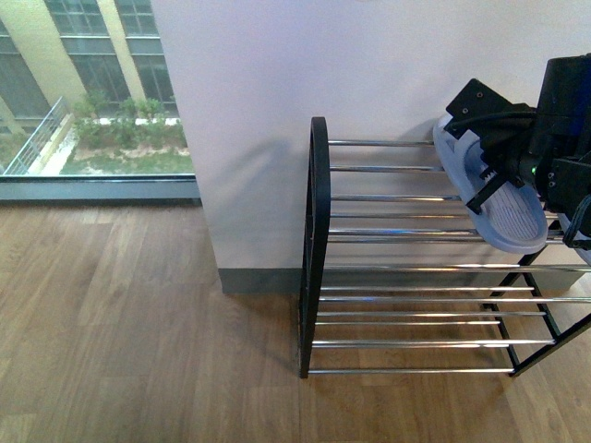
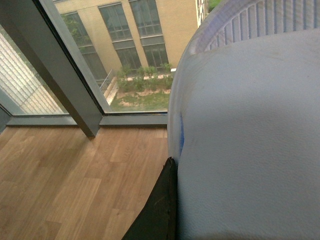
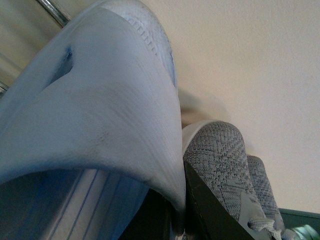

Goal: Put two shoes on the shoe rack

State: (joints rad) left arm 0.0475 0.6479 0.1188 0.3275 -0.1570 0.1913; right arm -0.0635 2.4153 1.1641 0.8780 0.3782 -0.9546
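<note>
The shoe rack (image 1: pixel 319 249), a black frame with chrome bars, stands against the white wall at the front view's right. Over its top shelf a blue slipper (image 1: pixel 517 208) hangs tilted, ribbed sole toward me, with my right gripper (image 1: pixel 494 152) shut on it. In the left wrist view another blue slipper (image 2: pixel 250 125) fills the right side beside one black finger (image 2: pixel 160 210). My right gripper (image 3: pixel 170 220) is shut on the blue slipper (image 3: pixel 100 100) over the rack, its black finger (image 3: pixel 207 210) pressed against the strap. A chrome bar (image 3: pixel 52 10) shows beyond it.
Two grey knit shoes (image 3: pixel 220 155) stand against the white wall just past the right gripper's slipper. Wooden floor (image 1: pixel 120 323) spreads left of the rack. A floor-to-ceiling window (image 1: pixel 92 92) with a dark sill lies at the far left.
</note>
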